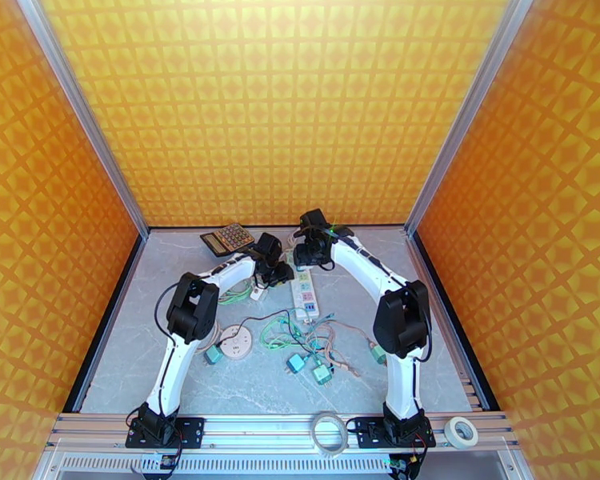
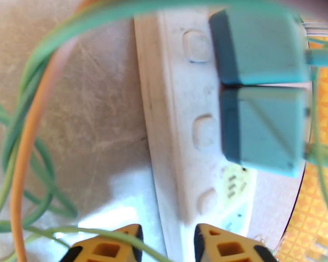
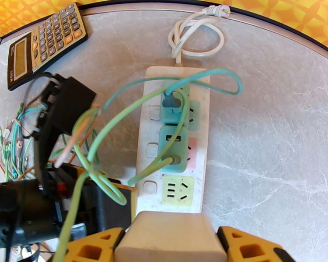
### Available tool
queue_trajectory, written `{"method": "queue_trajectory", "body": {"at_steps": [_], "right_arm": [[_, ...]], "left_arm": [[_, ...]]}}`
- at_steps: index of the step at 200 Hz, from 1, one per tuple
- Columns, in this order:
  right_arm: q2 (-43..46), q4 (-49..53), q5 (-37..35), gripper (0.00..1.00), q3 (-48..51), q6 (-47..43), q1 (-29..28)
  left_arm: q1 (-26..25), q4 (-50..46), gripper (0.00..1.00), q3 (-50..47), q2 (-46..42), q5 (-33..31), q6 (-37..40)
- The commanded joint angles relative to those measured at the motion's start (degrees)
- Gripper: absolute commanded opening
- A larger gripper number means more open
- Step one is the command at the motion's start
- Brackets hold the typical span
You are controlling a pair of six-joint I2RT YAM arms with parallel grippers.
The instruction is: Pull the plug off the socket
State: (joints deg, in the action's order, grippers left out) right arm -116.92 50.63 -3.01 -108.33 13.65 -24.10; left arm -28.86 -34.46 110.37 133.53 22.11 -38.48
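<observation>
At your near rail lies a white tape roll (image 1: 461,422). Past it, loose teal plugs (image 1: 296,363), a round white socket (image 1: 236,342) and a tangle of green and orange wires (image 1: 280,334) litter the grey marble-look table (image 1: 140,338).

Your right gripper (image 3: 170,249) (image 1: 308,254) is clamped on a cream rounded block (image 3: 170,234) at the near end of the white plastic power strip (image 3: 175,193) (image 1: 305,298) (image 2: 172,140), with a yellow fingertip (image 3: 251,249) against each side. Your left gripper (image 2: 166,247) (image 1: 278,274) has its yellow fingertips (image 2: 225,247) apart, one long edge of the strip between them.

Just beyond, two square plugs are seated in the strip. The nearer teal plug (image 3: 172,147) (image 2: 262,129) touches the farther teal plug (image 3: 175,99) (image 2: 260,40) and sits beside an empty yellow-green socket (image 3: 179,191).

Green wires loop over both plugs and across the left arm's black wrist (image 3: 63,105), crowding the approach. Right of the strip the marble is bare out to the black table rim (image 3: 295,38).

Farther off lie the strip's coiled white cord (image 3: 197,33) and a dark calculator with a gold keypad (image 3: 46,42) (image 1: 228,238). Its key print is too small to read. Orange patterned walls (image 1: 284,114) close three sides.
</observation>
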Motion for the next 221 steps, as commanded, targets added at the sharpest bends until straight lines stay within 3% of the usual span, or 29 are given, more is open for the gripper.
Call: {"method": "queue_trajectory", "body": {"at_steps": [1, 58, 121, 221], "right_arm": [[3.5, 0.0, 1.5, 0.39, -0.1, 0.9, 0.3], [4.1, -1.3, 6.4, 0.4, 1.0, 2.7, -2.7], [2.9, -3.9, 8.8, 0.4, 5.2, 6.1, -8.0], [-5.2, -6.2, 11.8, 0.4, 5.4, 9.2, -14.3]], "left_arm": [[1.3, -1.7, 0.4, -0.9, -7.4, -0.5, 1.7], [4.4, -1.8, 0.47, -7.5, -18.2, -1.1, 3.3], [9.7, -0.4, 0.68, -19.7, -30.8, -2.3, 3.5], [13.6, -0.4, 0.71, -30.0, -40.1, -2.2, 4.4]]}}
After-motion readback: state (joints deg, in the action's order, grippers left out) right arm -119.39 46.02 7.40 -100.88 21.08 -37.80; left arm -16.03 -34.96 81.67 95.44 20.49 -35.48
